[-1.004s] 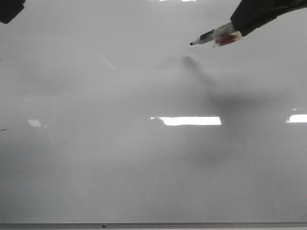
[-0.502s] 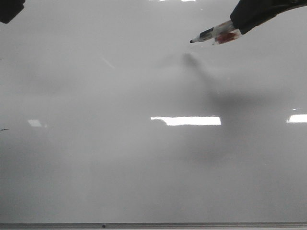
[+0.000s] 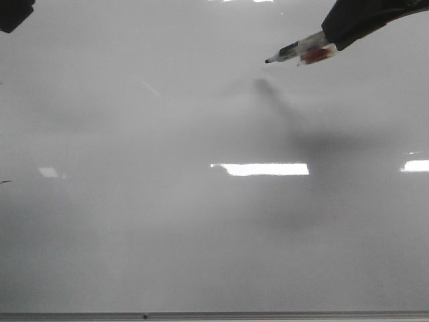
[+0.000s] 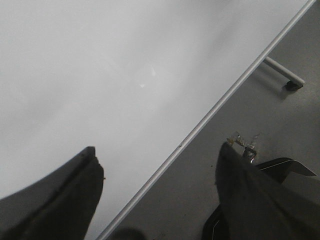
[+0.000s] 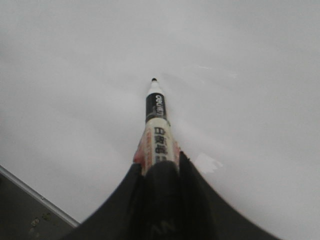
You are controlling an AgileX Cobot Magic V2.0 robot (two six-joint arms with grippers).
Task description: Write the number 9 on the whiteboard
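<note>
The whiteboard fills the front view, glossy pale grey with glare patches; no number 9 shows on it. My right gripper at the top right is shut on a marker whose black tip points left, held above the board over its own shadow. In the right wrist view the marker sticks out from the gripper over the whiteboard. My left gripper is a dark shape in the top left corner. In the left wrist view it is open and empty over the whiteboard edge.
The board's thin grey metal frame runs along the near edge and shows in the left wrist view. Beyond it lies grey floor with a stand foot. A tiny dark mark sits at the board's left edge.
The marker tip has bobbed a few pixels up and back down; it stays at about the same spot above the board. The left gripper has not moved.
</note>
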